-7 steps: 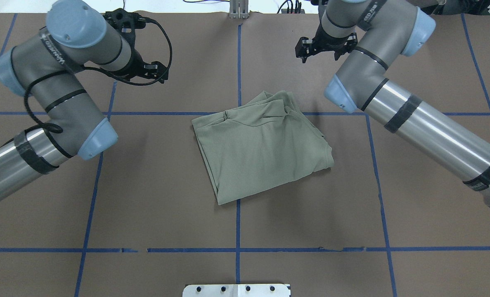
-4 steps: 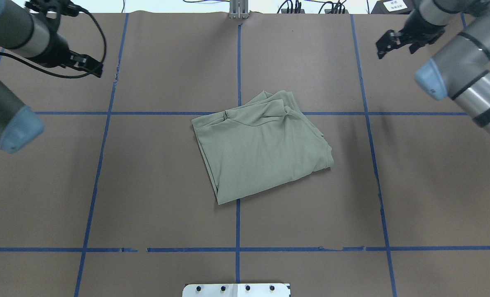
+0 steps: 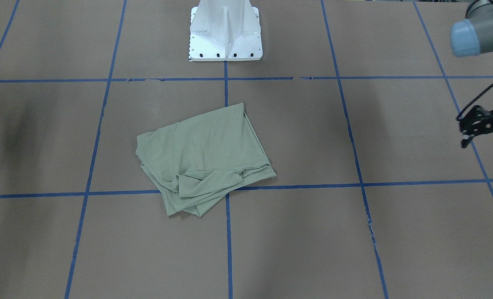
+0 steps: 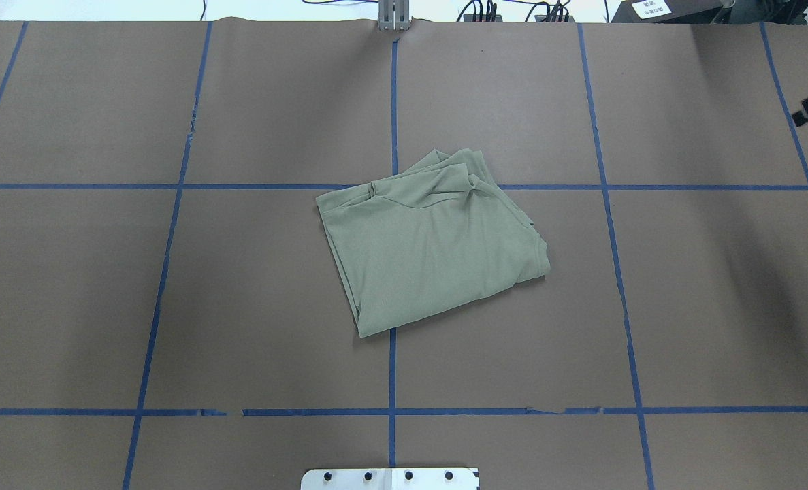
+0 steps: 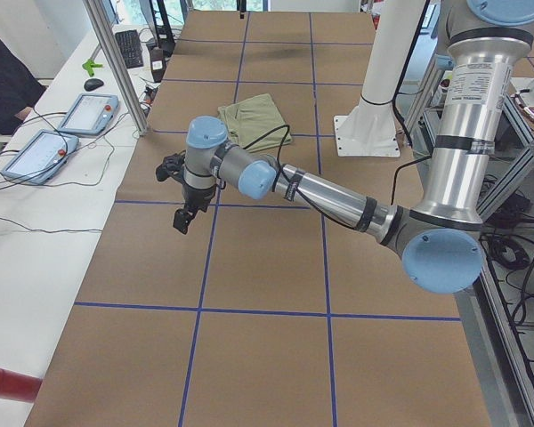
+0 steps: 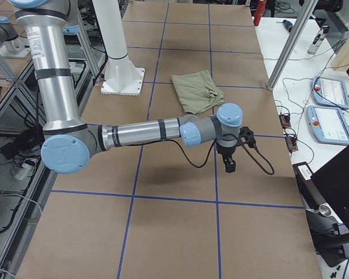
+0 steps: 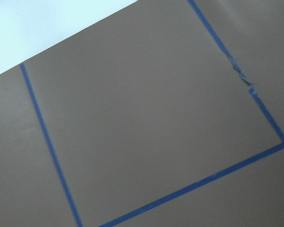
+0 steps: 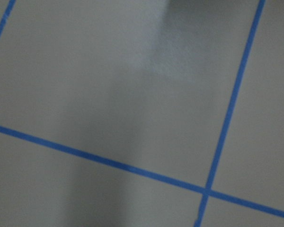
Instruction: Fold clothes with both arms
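Lying folded, shirt (image 4: 434,245) — well apart from left gripper (image 5: 182,218), right gripper (image 6: 229,165); openness: cannot tell.

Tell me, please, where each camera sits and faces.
Front-facing: across the table, facing pedestal; left gripper at right.
Overhead: behind robot, down on shirt.
Exterior left: table end; left arm near.
Exterior right: opposite end; right arm near.
Left wrist: bare table, no gripper.
Right wrist: likewise.
Shared: exterior views all show the shirt.
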Action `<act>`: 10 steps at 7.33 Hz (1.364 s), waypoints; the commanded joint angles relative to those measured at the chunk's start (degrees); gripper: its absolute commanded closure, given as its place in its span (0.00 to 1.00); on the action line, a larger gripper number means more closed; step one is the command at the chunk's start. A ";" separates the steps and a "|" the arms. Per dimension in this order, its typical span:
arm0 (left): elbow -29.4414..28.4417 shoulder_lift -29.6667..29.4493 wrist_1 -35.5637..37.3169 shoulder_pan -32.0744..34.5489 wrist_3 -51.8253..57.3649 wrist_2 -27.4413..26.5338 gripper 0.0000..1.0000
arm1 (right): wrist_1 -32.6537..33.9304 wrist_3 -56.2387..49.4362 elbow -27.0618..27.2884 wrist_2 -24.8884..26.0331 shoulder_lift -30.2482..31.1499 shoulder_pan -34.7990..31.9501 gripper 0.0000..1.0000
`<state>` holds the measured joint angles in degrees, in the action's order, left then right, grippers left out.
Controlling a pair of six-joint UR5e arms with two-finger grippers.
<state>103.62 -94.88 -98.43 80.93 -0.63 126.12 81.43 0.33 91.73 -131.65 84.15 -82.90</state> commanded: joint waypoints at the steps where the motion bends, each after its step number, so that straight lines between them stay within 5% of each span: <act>1: 0.98 7.24 1.05 3.26 1.42 1.77 0.00 | 10.07 -2.61 6.50 -0.01 5.59 -4.28 0.00; 3: 0.62 8.22 7.33 6.51 1.94 6.74 0.00 | 11.04 -2.35 7.94 0.00 7.77 -4.20 0.00; 10: 1.58 10.43 11.42 7.13 4.76 7.65 0.00 | 11.03 -1.56 7.85 -0.01 7.87 -3.85 0.00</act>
<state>104.77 -83.89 -87.03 88.08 4.15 133.51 92.49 -1.26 99.58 -131.66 92.02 -86.81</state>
